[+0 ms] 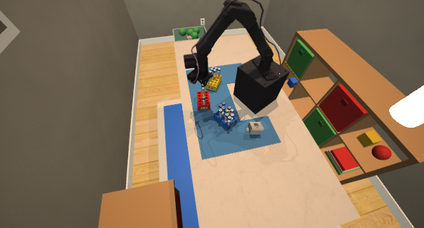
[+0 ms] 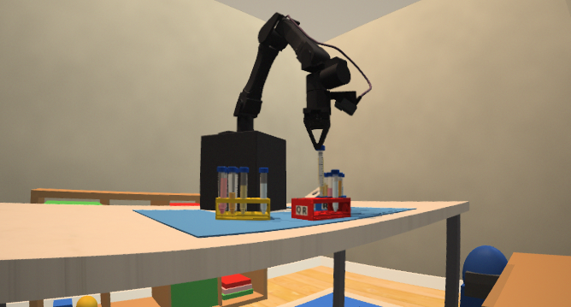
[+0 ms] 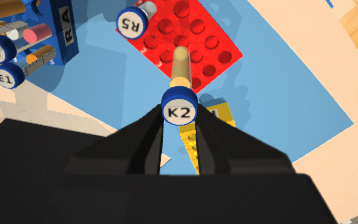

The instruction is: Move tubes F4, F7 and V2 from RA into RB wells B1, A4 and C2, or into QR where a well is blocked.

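My gripper [image 3: 179,111] [image 1: 203,84] [image 2: 320,147] is shut on the blue cap of tube K2 [image 3: 181,65] [image 2: 320,169] and holds it upright over the middle of the red rack QR [image 3: 220,37] [image 1: 204,108] [image 2: 308,209]. The tube's lower end is about level with the rack's top; I cannot tell whether it is inside a well. Tube R5 [image 3: 132,23] stands in the middle well of an end row of QR. The yellow rack RB [image 1: 213,83] [image 2: 242,215] [image 3: 221,112] holds several tubes. The blue rack RA [image 1: 223,119] [image 3: 63,35] holds several tubes, E1 [image 3: 7,77] among them.
The racks stand on a blue bench mat [image 1: 241,141] [image 2: 192,222]. The arm's black base block [image 1: 257,87] [image 2: 244,165] is beside them. A small white DONE box [image 1: 255,128] sits on the mat near RA. A shelf unit [image 1: 343,100] stands beyond the table's side.
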Controlling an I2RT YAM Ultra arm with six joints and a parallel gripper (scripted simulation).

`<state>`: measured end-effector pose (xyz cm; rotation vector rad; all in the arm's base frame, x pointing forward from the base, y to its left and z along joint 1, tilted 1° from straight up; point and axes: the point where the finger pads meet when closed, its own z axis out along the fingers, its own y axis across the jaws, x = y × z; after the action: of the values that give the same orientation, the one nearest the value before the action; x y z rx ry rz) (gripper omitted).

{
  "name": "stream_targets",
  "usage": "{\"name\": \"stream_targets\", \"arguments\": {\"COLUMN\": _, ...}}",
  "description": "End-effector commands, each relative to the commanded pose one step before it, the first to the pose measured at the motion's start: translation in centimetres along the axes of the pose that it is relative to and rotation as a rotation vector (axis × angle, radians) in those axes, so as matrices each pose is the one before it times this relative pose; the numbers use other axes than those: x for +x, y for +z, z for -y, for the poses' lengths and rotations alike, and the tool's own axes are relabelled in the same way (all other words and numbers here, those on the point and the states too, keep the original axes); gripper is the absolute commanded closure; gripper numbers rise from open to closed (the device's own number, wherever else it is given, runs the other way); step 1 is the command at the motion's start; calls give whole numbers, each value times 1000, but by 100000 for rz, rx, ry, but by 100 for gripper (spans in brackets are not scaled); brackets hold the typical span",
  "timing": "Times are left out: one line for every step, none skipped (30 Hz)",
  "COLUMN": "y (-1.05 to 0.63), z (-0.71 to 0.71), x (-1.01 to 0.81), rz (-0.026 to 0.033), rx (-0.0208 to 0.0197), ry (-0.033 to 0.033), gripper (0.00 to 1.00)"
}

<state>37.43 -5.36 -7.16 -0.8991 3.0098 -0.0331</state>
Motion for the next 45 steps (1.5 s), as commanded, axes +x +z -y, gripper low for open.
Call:
{"name": "stream_targets", "arguments": {"y": 530, "z": 119, "x": -15, "rz": 310, "rx": -10, "ry": -129, "gripper": 100}}
{"name": "stream_targets", "arguments": {"y": 51, "z": -22, "x": 26, "rz": -68, "rx": -60, "ry": -1, "gripper": 100}}
{"name": "stream_targets", "arguments": {"y": 55, "z": -27, "x": 34, "rz": -83, "rx": -73, "ry": 0, "gripper": 100}}
{"name": "stream_targets", "arguments": {"y": 60, "z": -34, "x": 43, "rz": -104, "rx": -91, "ry": 0, "gripper": 100}}
{"name": "stream_targets", "arguments": {"y": 65, "z": -42, "x": 52, "rz": -124, "rx": -109, "ry": -1, "gripper": 100}}
{"name": "stream_targets", "arguments": {"y": 71, "z": -52, "x": 62, "rz": -148, "rx": -130, "ry": -2, "gripper": 100}}
{"name": "stream_targets", "arguments": {"y": 0, "z": 0, "x": 0, "rz": 0, "rx": 0, "ry": 0, "gripper": 100}}
{"name": "stream_targets", "arguments": {"y": 0, "z": 0, "x": 0, "rz": 0, "rx": 0, "ry": 0, "gripper": 100}}
{"name": "stream_targets", "arguments": {"y": -22, "z": -40, "x": 53, "rz": 12, "rx": 10, "ry": 3, "gripper": 100}}
{"name": "stream_targets", "arguments": {"y": 215, "z": -139, "x": 158, "rz": -505, "rx": -445, "ry": -9, "gripper": 100}}
{"name": "stream_targets", "arguments": {"y": -18, "z": 69, "x": -70, "rz": 196, "rx": 172, "ry": 7, "gripper": 100}}
{"name": "stream_targets", "arguments": {"y": -29, "z": 84, "x": -91, "rz": 239, "rx": 210, "ry": 7, "gripper": 100}}
{"name": "stream_targets", "arguments": {"y": -36, "z": 98, "x": -104, "rz": 268, "rx": 236, "ry": 8, "gripper": 100}}
{"name": "stream_targets", "arguments": {"y": 21, "z": 18, "x": -14, "rz": 42, "rx": 37, "ry": 3, "gripper": 100}}
{"name": "stream_targets", "arguments": {"y": 96, "z": -89, "x": 108, "rz": -248, "rx": -219, "ry": -2, "gripper": 100}}
{"name": "stream_targets", "arguments": {"y": 127, "z": -137, "x": 159, "rz": -368, "rx": -326, "ry": -6, "gripper": 100}}
{"name": "stream_targets", "arguments": {"y": 127, "z": -121, "x": 152, "rz": -332, "rx": -293, "ry": -2, "gripper": 100}}
{"name": "stream_targets", "arguments": {"y": -41, "z": 79, "x": -91, "rz": 251, "rx": 220, "ry": 7, "gripper": 100}}
{"name": "stream_targets", "arguments": {"y": -108, "z": 194, "x": -212, "rz": 548, "rx": 483, "ry": 15, "gripper": 100}}
{"name": "stream_targets", "arguments": {"y": -56, "z": 127, "x": -140, "rz": 347, "rx": 307, "ry": 9, "gripper": 100}}
{"name": "stream_targets", "arguments": {"y": 60, "z": -33, "x": 48, "rz": -106, "rx": -92, "ry": 2, "gripper": 100}}
{"name": "stream_targets", "arguments": {"y": 58, "z": -28, "x": 42, "rz": -94, "rx": -83, "ry": 2, "gripper": 100}}
{"name": "stream_targets", "arguments": {"y": 38, "z": 1, "x": 7, "rz": -16, "rx": -13, "ry": 3, "gripper": 100}}
{"name": "stream_targets", "arguments": {"y": 0, "z": 0, "x": 0, "rz": 0, "rx": 0, "ry": 0, "gripper": 100}}
{"name": "stream_targets", "arguments": {"y": 0, "z": 0, "x": 0, "rz": 0, "rx": 0, "ry": 0, "gripper": 100}}
{"name": "stream_targets", "arguments": {"y": -213, "z": 135, "x": -135, "rz": 569, "rx": 504, "ry": 17, "gripper": 100}}
{"name": "stream_targets", "arguments": {"y": 195, "z": -42, "x": 54, "rz": -319, "rx": -282, "ry": -3, "gripper": 100}}
{"name": "stream_targets", "arguments": {"y": 77, "z": -8, "x": 17, "rz": -91, "rx": -80, "ry": 2, "gripper": 100}}
{"name": "stream_targets", "arguments": {"y": 63, "z": -39, "x": 53, "rz": -117, "rx": -104, "ry": 1, "gripper": 100}}
{"name": "stream_targets", "arguments": {"y": 82, "z": -69, "x": 87, "rz": -195, "rx": -173, "ry": 0, "gripper": 100}}
{"name": "stream_targets", "arguments": {"y": 91, "z": -82, "x": 102, "rz": -230, "rx": -204, "ry": -1, "gripper": 100}}
{"name": "stream_targets", "arguments": {"y": 108, "z": -110, "x": 133, "rz": -300, "rx": -266, "ry": 3, "gripper": 100}}
{"name": "stream_targets", "arguments": {"y": 105, "z": -86, "x": 124, "rz": -251, "rx": -222, "ry": 9, "gripper": 100}}
{"name": "stream_targets", "arguments": {"y": -33, "z": 72, "x": -83, "rz": 226, "rx": 198, "ry": 17, "gripper": 100}}
{"name": "stream_targets", "arguments": {"y": -125, "z": 227, "x": -243, "rz": 623, "rx": 551, "ry": 28, "gripper": 100}}
{"name": "stream_targets", "arguments": {"y": -68, "z": 150, "x": -161, "rz": 398, "rx": 354, "ry": 34, "gripper": 100}}
{"name": "stream_targets", "arguments": {"y": 54, "z": -20, "x": 40, "rz": -80, "rx": -69, "ry": 18, "gripper": 100}}
{"name": "stream_targets", "arguments": {"y": 50, "z": -15, "x": 32, "rz": -64, "rx": -56, "ry": 13, "gripper": 100}}
{"name": "stream_targets", "arguments": {"y": 28, "z": 18, "x": -8, "rz": 23, "rx": 22, "ry": 20, "gripper": 100}}
{"name": "stream_targets", "arguments": {"y": 14, "z": 39, "x": -31, "rz": 76, "rx": 68, "ry": 21, "gripper": 100}}
{"name": "stream_targets", "arguments": {"y": 0, "z": 0, "x": 0, "rz": 0, "rx": 0, "ry": 0, "gripper": 100}}
{"name": "stream_targets", "arguments": {"y": 0, "z": 0, "x": 0, "rz": 0, "rx": 0, "ry": 0, "gripper": 100}}
{"name": "stream_targets", "arguments": {"y": -201, "z": 150, "x": -147, "rz": 568, "rx": 504, "ry": 53, "gripper": 100}}
{"name": "stream_targets", "arguments": {"y": 199, "z": -26, "x": 39, "rz": -297, "rx": -263, "ry": 5, "gripper": 100}}
{"name": "stream_targets", "arguments": {"y": 20, "z": 34, "x": -23, "rz": 57, "rx": 51, "ry": 18, "gripper": 100}}
